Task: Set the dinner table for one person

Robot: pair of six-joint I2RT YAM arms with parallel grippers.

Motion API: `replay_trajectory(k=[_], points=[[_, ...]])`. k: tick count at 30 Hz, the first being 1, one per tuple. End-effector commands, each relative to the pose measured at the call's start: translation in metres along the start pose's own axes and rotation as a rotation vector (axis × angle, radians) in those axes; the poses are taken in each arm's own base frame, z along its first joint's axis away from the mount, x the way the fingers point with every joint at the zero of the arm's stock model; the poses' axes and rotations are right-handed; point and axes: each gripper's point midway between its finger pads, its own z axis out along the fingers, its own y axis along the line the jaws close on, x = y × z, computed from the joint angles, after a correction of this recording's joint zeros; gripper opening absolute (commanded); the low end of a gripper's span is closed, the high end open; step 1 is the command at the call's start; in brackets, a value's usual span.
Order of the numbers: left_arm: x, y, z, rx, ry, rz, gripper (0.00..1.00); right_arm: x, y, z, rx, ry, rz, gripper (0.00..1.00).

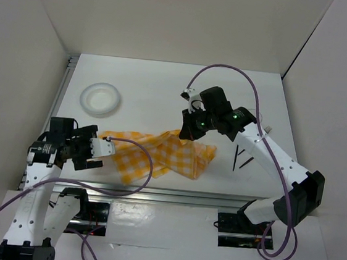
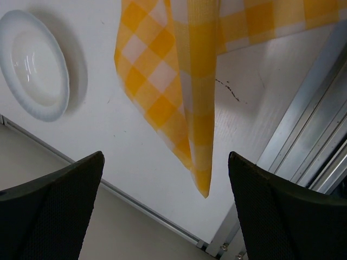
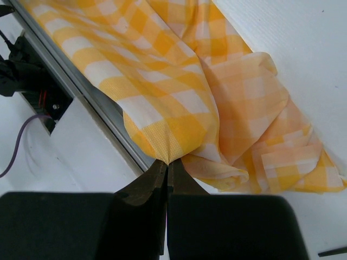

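Underneath, dinner table (image 1: 153, 84), right fingers (image 3: 147, 189) pinching cloth (image 3: 162, 81)

In the right wrist view the checked cloth (image 3: 179, 86) is cut off by the top edge beyond the right gripper (image 3: 167, 165), and a thin dark tip (image 3: 332, 252) to its right is clipped at the corner. From above, the pinch is hidden under that gripper's body, and two thin dark sticks (image 1: 242, 157) just right of it are too small to be identified. The fingers (image 2: 59, 206) of the left gripper (image 2: 165, 211) are cut off by the wrist view's bottom edge.
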Motion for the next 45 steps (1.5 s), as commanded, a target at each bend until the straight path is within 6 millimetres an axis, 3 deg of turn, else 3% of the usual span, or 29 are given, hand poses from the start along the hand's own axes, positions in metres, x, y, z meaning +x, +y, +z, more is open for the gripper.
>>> replay_trajectory(k=[1, 5, 6, 8, 10, 12, 13, 14, 15, 17, 19, 20, 22, 23, 25, 26, 27, 28, 30, 33, 38, 43, 45], points=[[0.0, 0.004, 0.014, 0.004, -0.009, 0.033, 1.0, -0.018, -0.001, -0.011, 0.02, -0.081, -0.012, 0.0], [0.019, -0.011, 0.028, 0.054, 0.057, 0.025, 1.0, -0.019, 0.0, -0.008, 0.011, -0.079, -0.003, 0.0], [0.02, 0.0, 0.032, 0.001, 0.069, 0.023, 1.0, -0.019, 0.0, -0.008, 0.011, -0.079, -0.003, 0.0], [0.027, 0.002, 0.042, -0.03, 0.085, -0.04, 1.0, -0.017, 0.001, -0.005, 0.001, -0.069, 0.009, 0.0], [0.028, 0.009, 0.046, -0.059, 0.092, -0.053, 0.84, -0.017, 0.002, -0.005, 0.001, -0.069, 0.018, 0.0], [0.033, 0.008, 0.052, -0.054, 0.111, -0.095, 0.6, -0.019, 0.001, -0.008, 0.012, -0.083, 0.024, 0.0], [0.033, 0.011, 0.049, -0.067, 0.116, -0.111, 0.29, -0.019, 0.0, -0.008, 0.021, -0.084, 0.024, 0.0], [0.025, 0.019, 0.045, -0.098, 0.097, -0.151, 0.07, -0.024, 0.001, -0.013, 0.026, -0.11, 0.028, 0.0], [0.022, 0.028, 0.04, -0.133, 0.094, -0.175, 0.0, -0.025, 0.0, -0.016, 0.035, -0.121, 0.025, 0.0], [0.004, 0.051, 0.019, -0.198, 0.049, -0.198, 0.0, -0.04, -0.001, -0.03, 0.08, -0.182, 0.037, 0.0], [-0.012, 0.059, -0.004, -0.223, 0.01, -0.236, 0.0, -0.048, -0.004, -0.048, 0.136, -0.22, 0.064, 0.0], [-0.032, 0.079, -0.036, -0.304, -0.047, -0.22, 0.0, -0.062, 0.0, -0.063, 0.148, -0.266, 0.065, 0.0], [-0.047, 0.086, -0.069, -0.361, -0.081, -0.224, 0.0, -0.071, 0.002, -0.091, 0.195, -0.324, 0.079, 0.0], [-0.065, 0.097, -0.099, -0.426, -0.136, -0.194, 0.0, -0.081, 0.009, -0.108, 0.194, -0.371, 0.081, 0.0], [-0.079, 0.087, -0.131, -0.445, -0.181, -0.161, 0.0, -0.087, 0.022, -0.141, 0.178, -0.444, 0.062, 0.0], [-0.099, 0.087, -0.159, -0.469, -0.254, -0.126, 0.0, -0.09, 0.033, -0.157, 0.148, -0.479, 0.047, 0.0], [-0.108, 0.079, -0.174, -0.476, -0.286, -0.097, 0.0, -0.092, 0.042, -0.17, 0.121, -0.51, 0.032, 0.0], [-0.115, 0.073, -0.185, -0.468, -0.31, -0.071, 0.0, -0.092, 0.056, -0.192, 0.084, -0.562, 0.009, 0.0], [-0.131, 0.055, -0.213, -0.458, -0.368, -0.045, 0.0, -0.092, 0.083, -0.217, -0.02, -0.611, -0.043, 0.0], [-0.139, 0.044, -0.242, -0.495, -0.395, -0.021, 0.0, -0.085, 0.108, -0.251, -0.106, -0.688, -0.079, 0.0], [-0.148, 0.035, -0.26, -0.496, -0.439, -0.066, 0.0, -0.067, 0.124, -0.263, -0.184, -0.665, -0.068, 0.0], [-0.15, 0.04, -0.252, -0.459, -0.448, -0.133, 0.0, -0.064, 0.121, -0.26, -0.174, -0.648, -0.033, 0.0], [-0.153, 0.054, -0.241, -0.423, -0.452, -0.21, 0.0, -0.066, 0.111, -0.253, -0.135, -0.649, -0.014, 0.0]])
